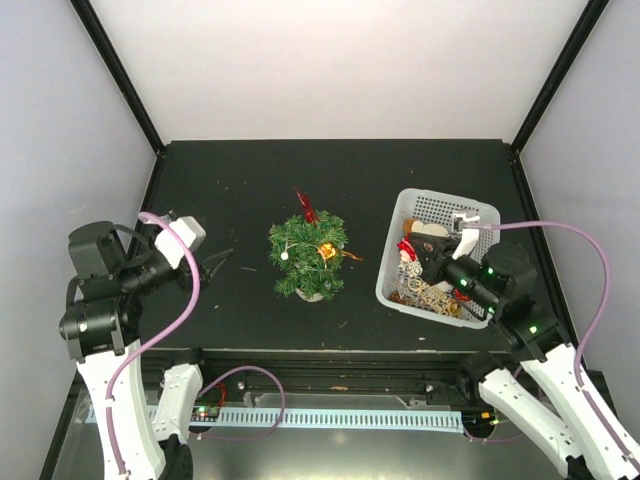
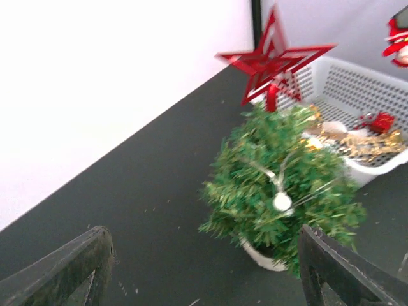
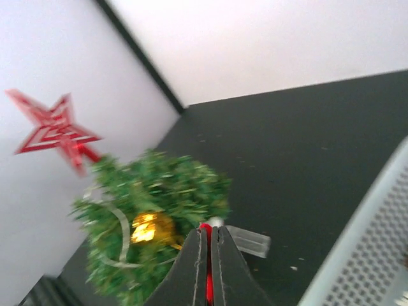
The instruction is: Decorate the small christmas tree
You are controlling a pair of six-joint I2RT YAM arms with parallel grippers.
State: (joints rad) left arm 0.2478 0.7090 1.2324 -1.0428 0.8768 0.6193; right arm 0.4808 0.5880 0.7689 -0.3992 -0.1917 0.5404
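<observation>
Above a black matte tabletop (image 1: pixel 230 180), the left gripper (image 2: pixel 204 261) is held high with jaws spread before the bushy dark-green small christmas tree (image 2: pixel 280 185), while a thin red ornament piece (image 3: pixel 207 280) is pinched by the right gripper (image 3: pixel 208 233).

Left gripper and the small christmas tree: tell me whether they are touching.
Apart. The top external view shows a strip of bare table between the left gripper and the small christmas tree; its jaws stand open.

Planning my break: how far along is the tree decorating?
Done: a red star tops the small christmas tree, plus a gold ornament and white ball. In hand: the right gripper is shut on a red piece over the white basket. Left: more ornaments in the basket; left gripper open, empty.
</observation>
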